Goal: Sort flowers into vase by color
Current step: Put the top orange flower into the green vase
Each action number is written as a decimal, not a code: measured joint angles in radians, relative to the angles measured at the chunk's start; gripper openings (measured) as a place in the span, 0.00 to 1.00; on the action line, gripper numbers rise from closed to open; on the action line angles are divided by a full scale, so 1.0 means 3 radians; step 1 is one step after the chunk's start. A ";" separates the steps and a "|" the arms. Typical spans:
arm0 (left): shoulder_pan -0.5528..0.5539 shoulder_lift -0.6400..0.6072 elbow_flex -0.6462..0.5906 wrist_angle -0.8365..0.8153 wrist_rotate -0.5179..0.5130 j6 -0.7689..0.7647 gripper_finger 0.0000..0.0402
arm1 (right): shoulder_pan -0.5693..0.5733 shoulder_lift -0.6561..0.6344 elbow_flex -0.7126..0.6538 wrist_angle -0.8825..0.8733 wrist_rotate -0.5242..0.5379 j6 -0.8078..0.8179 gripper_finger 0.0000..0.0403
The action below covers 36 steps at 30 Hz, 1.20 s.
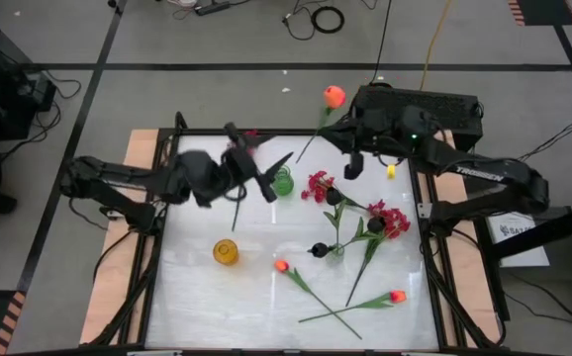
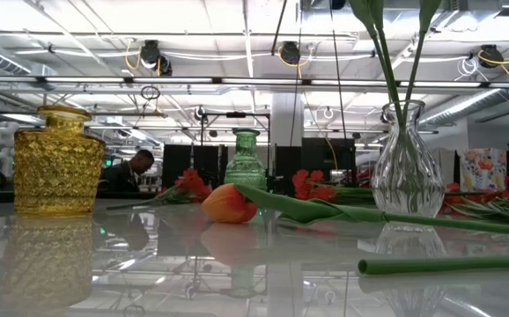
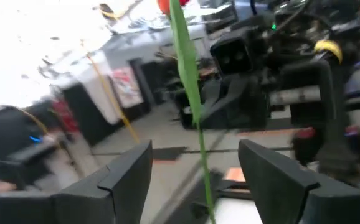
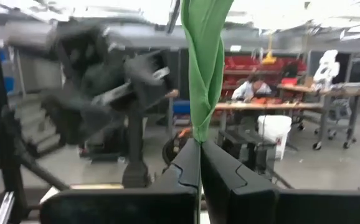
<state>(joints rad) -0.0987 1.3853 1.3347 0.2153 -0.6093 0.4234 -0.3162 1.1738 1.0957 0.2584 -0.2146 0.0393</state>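
White table carries most of our work undone. Beside the clear vase, which holds black blooms, crimson sprays and orange tulips lie loose. The yellow vase and green vase look empty. Our right gripper pinches a tulip stem; the left gripper, spread, is still short of it.

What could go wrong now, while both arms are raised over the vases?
The right pincer is shut only on the thin green stem of the orange tulip, far from the bloom, so it may swing or slip. The left pincer stands open around a green stem and could lose it. The small green glass vase below could be knocked.
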 joint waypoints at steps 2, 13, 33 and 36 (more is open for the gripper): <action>0.0159 0.0000 0.0105 -0.0277 0.0293 -0.0324 0.61 | 0.0052 0.0090 0.0094 -0.0071 0.0000 -0.0052 0.00; 0.0623 0.0003 0.0146 -0.0511 0.1470 -0.0782 0.61 | 0.0210 0.0412 0.0255 -0.0123 0.0015 -0.0160 0.00; 0.0703 0.0154 0.0150 -0.0571 0.1505 -0.0787 0.48 | 0.0210 0.0479 0.0255 -0.0127 0.0018 -0.0185 0.00; 0.0702 0.0154 0.0150 -0.0566 0.1504 -0.0791 0.39 | 0.0208 0.0479 0.0255 -0.0129 0.0023 -0.0185 0.00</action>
<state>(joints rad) 0.1120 1.4315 1.3796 0.0456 -0.1581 0.1860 -0.2537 1.3174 1.1721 0.2197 -0.2077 -0.0162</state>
